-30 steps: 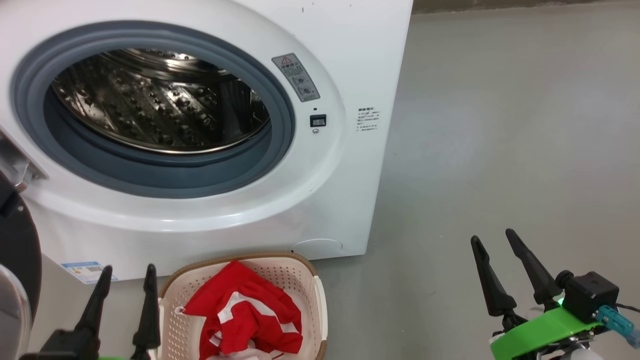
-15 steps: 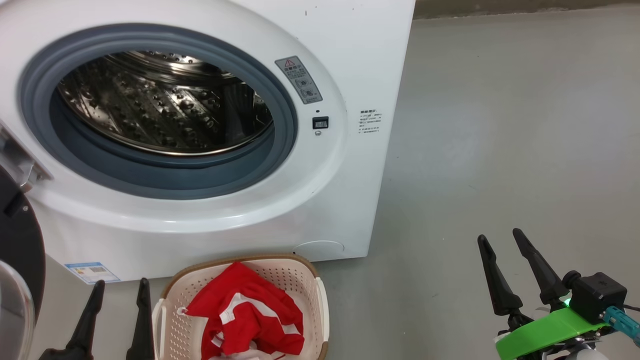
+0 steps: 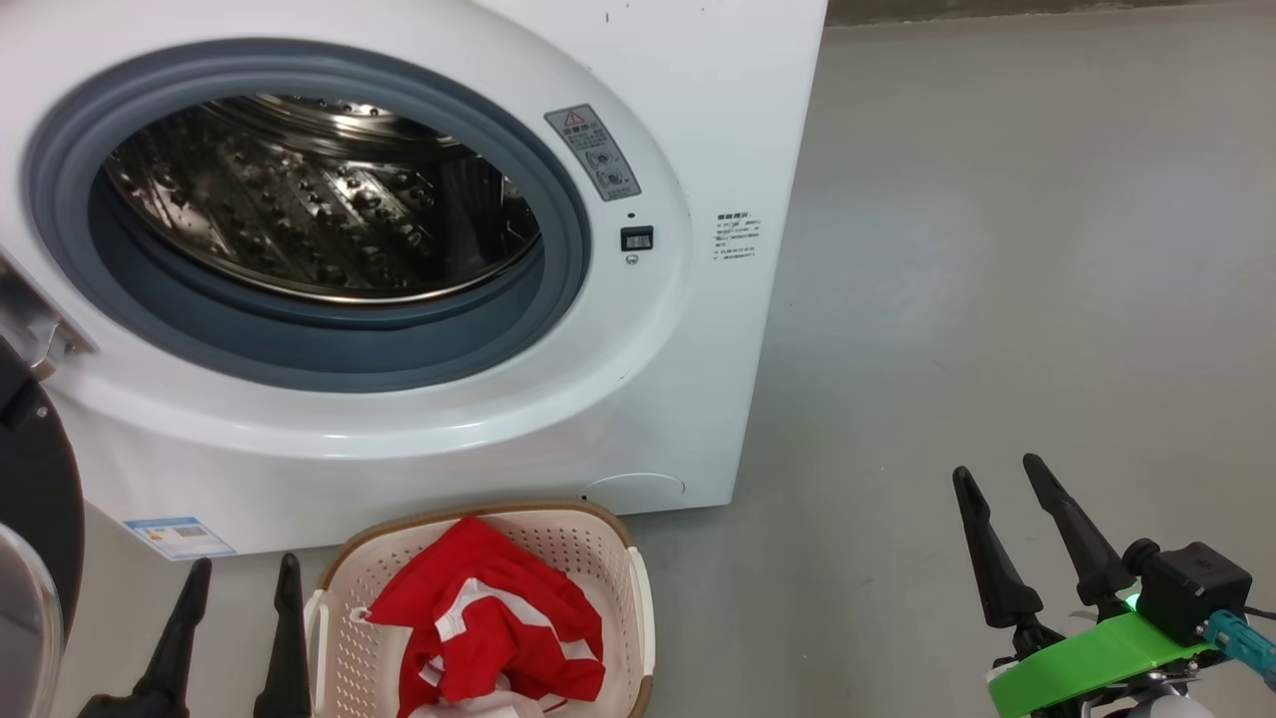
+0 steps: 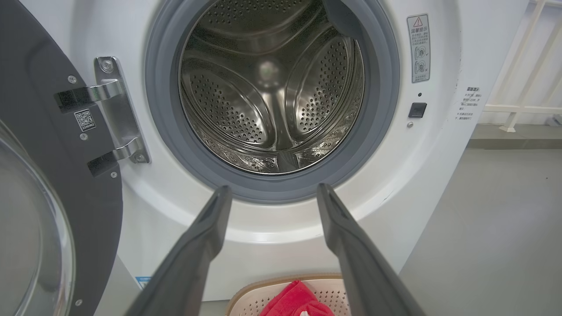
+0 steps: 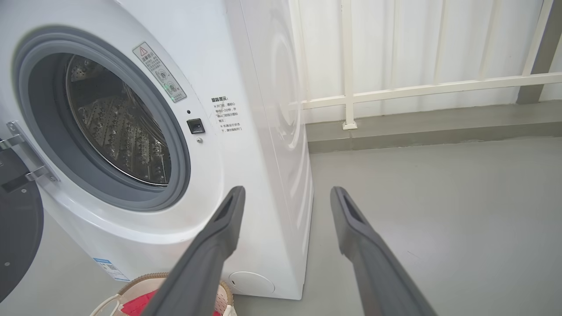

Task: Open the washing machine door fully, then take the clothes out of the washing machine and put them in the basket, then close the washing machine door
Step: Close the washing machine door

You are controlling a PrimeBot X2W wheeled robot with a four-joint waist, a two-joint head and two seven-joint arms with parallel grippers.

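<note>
Washing machine [image 3: 648, 399] with an empty drum [image 3: 319, 199]; its door [image 3: 40, 499] stands wide open at the left. Red clothes [image 3: 488, 618] lie in the basket [image 3: 638, 598] just in front. The left gripper [image 3: 244, 563] and right gripper [image 3: 997, 469] are spread wide, empty. A push on the glossy door could slip, leaving it unlatched.

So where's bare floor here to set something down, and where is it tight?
Bare grey floor right of the washing machine, back to the white railing. The drum is empty too. Crowded in front: basket of clothes, open door beside.
</note>
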